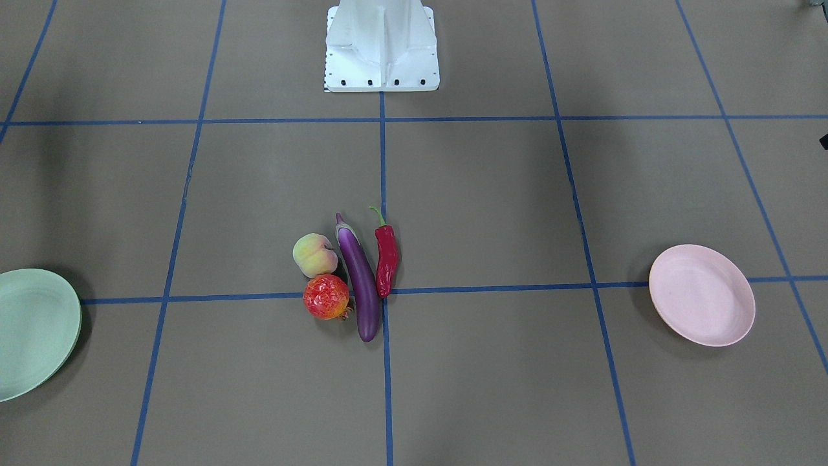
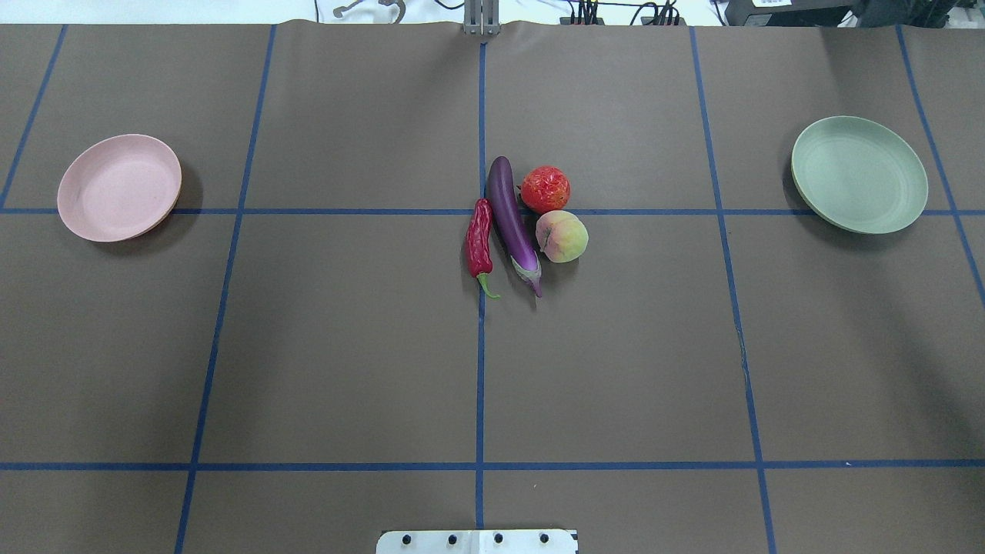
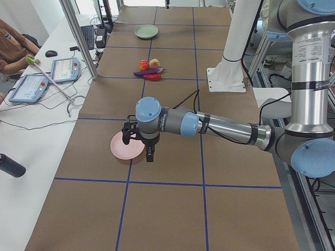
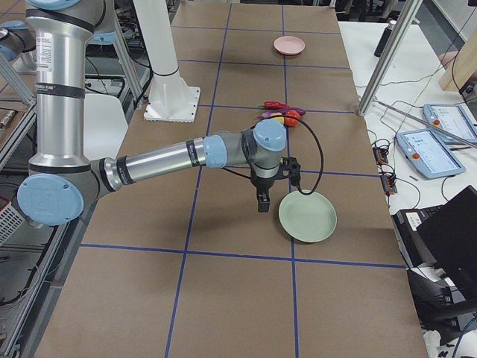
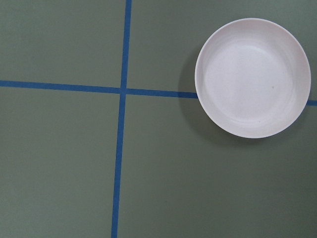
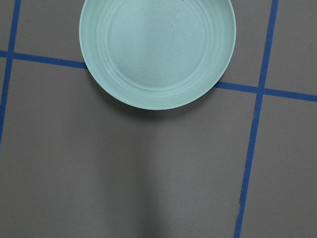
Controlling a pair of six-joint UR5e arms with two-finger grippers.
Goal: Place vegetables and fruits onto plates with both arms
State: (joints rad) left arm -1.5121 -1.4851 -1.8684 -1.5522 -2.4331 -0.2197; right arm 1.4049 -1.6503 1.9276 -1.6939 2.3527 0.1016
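The purple eggplant (image 2: 512, 223) lies at the table's centre with the red chili (image 2: 479, 242) on one side and the peach (image 2: 562, 236) and pomegranate (image 2: 545, 189) on the other, all close together. The pink plate (image 2: 119, 187) sits empty at the far left and the green plate (image 2: 859, 174) empty at the far right. My left gripper (image 3: 149, 155) hangs above the table beside the pink plate (image 3: 127, 145). My right gripper (image 4: 262, 203) hangs beside the green plate (image 4: 307, 216). Both show only in side views, so I cannot tell whether they are open.
The white base pedestal (image 1: 381, 48) stands at the robot's side of the table. Blue tape lines grid the brown surface. Tablets and cables lie on the operators' side bench (image 3: 47, 78), and a metal post (image 3: 78, 36) rises at the table's edge.
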